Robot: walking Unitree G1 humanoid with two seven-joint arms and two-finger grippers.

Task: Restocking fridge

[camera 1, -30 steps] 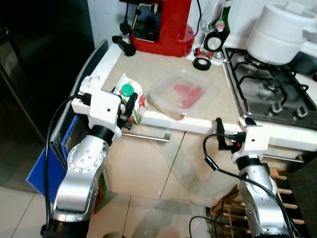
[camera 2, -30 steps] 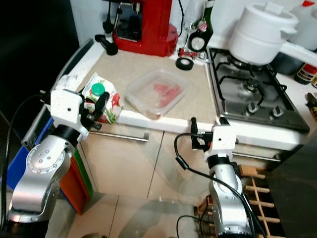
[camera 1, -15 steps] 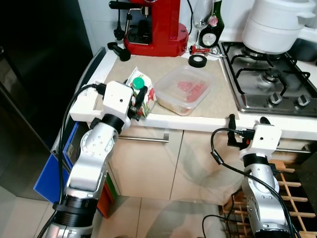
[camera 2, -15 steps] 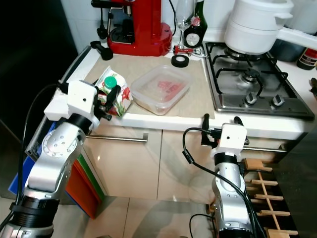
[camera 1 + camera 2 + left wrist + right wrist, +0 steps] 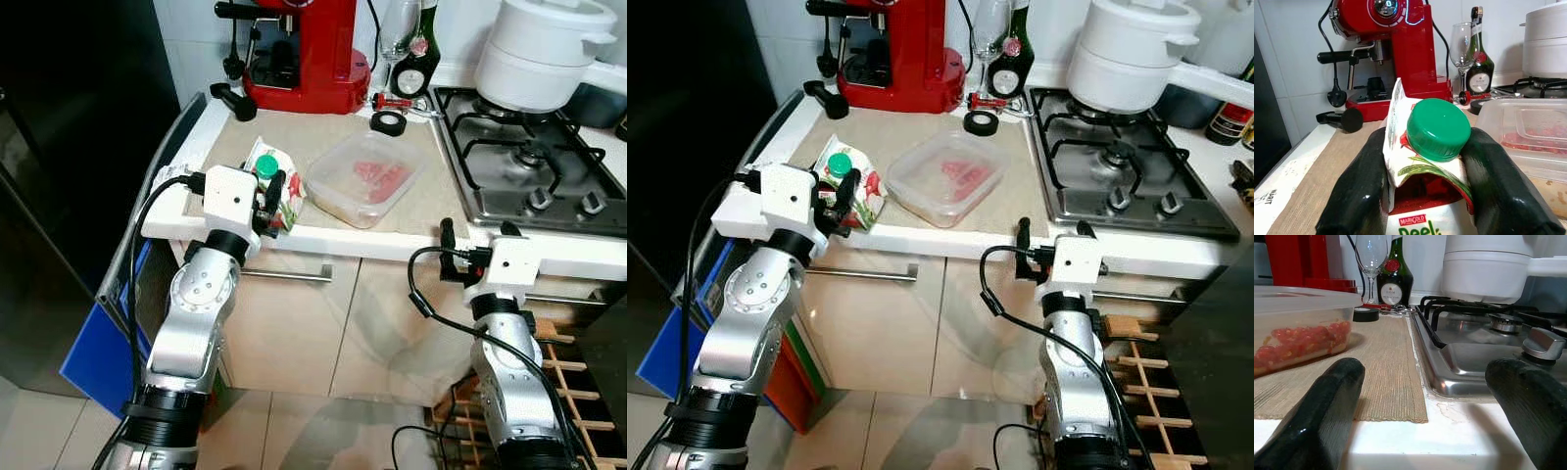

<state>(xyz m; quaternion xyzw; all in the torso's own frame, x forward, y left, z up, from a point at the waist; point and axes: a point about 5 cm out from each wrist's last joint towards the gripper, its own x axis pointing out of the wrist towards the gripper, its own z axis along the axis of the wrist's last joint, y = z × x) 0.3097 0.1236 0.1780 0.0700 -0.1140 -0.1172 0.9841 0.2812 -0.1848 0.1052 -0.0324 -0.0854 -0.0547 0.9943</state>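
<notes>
At the front left edge of the white desk (image 5: pixel 323 239), on a beige woven mat (image 5: pixel 323 147), stands a white juice carton with red and green print and a round green screw cap (image 5: pixel 276 184). Left gripper (image 5: pixel 1422 166) is on it: its two black fingers (image 5: pixel 1359 188) press the carton's folded top from both sides, just below the cap, holding the carton.

Just beside the carton, toward the stove, sits a clear rectangular plastic container with red food pieces inside (image 5: pixel 368 179), lid on. Further back on the mat: a red espresso machine (image 5: pixel 304 54) with a black portafilter (image 5: pixel 231 99) lying next to it, a roll of black tape (image 5: pixel 389 122), a stemmed wine glass (image 5: pixel 1462 46) and a dark green bottle (image 5: pixel 1480 56) against the wall.

Right gripper (image 5: pixel 1425 396) hovers low at the desk's front edge, near the corner of the steel gas hob (image 5: pixel 529 166); its fingers (image 5: pixel 1317 411) are spread wide, nothing between them. A white lidded pot (image 5: pixel 534 54) stands on a rear burner.

Below the desk, beige cabinet fronts with a metal bar handle (image 5: pixel 289 277). A blue panel (image 5: pixel 98 348) leans near the floor on the left; a wooden rack (image 5: pixel 573 372) stands at lower right.
</notes>
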